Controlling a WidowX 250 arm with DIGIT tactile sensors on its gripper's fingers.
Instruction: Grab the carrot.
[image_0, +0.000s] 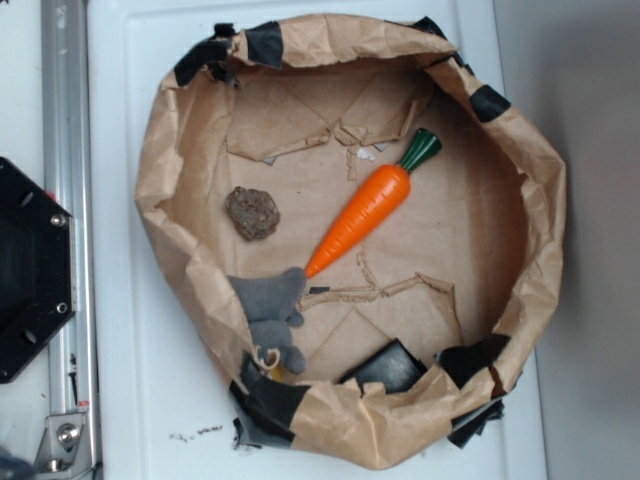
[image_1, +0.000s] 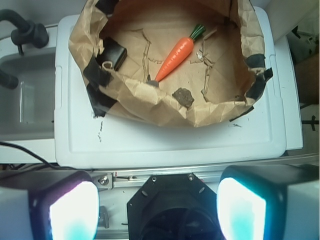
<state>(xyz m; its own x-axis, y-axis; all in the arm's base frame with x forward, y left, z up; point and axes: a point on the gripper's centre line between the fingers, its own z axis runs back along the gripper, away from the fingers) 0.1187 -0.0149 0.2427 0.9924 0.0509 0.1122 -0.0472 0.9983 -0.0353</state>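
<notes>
The carrot is glossy orange with a dark green stem cap. It lies diagonally in the middle of a crumpled brown paper nest, tip toward the lower left. It also shows in the wrist view. My gripper is open and empty, its two glowing pads wide apart. It hangs over the robot's black base, well short of the nest and the carrot. The gripper does not show in the exterior view.
A small brown lumpy ball lies left of the carrot. A grey plush toy sits by the carrot's tip. The nest rests on a white lid. A black base plate and a metal rail stand at the left.
</notes>
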